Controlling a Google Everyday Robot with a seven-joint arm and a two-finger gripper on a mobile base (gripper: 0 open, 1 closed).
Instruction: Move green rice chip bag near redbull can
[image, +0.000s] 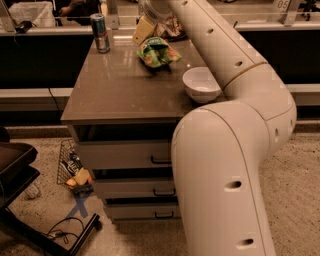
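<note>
Pincer (145, 39) open above green rice chip bag (159, 52), bag resting on far side of surface (120, 87), redbull can (100, 32) apart at far-left corner. Arm bent, stretched past white bowl (201, 84)

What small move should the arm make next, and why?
Probably move the open gripper away from the green rice chip bag, which is already released. The bag sits apart from the can, with bare table top between them. The gripper is just above the bag's far left edge, near the back of the table top.
</note>
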